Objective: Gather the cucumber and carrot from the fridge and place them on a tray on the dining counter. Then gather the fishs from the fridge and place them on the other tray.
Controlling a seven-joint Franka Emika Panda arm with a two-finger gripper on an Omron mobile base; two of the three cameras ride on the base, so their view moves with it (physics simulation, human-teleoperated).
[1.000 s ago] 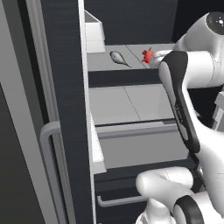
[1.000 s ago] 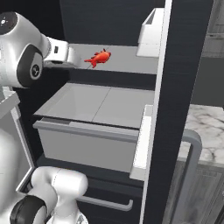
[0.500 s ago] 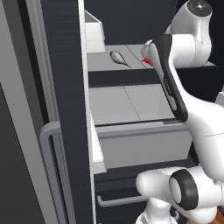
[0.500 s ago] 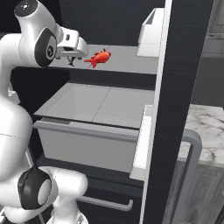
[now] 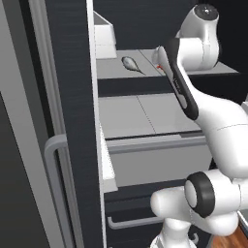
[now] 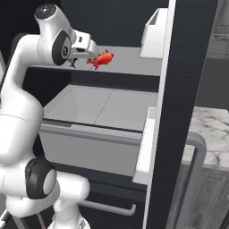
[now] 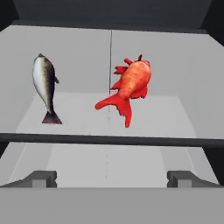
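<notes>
Inside the open fridge (image 6: 188, 89), the red-orange fish (image 7: 130, 85) lies at the hand view's centre and the silver-grey fish (image 7: 44, 85) at upper left, well apart on the light grey shelf (image 7: 175, 57). The jaws of the gripper (image 7: 111, 178) stand wide apart and empty at the shelf's front edge, bare shelf around both fish.
</notes>
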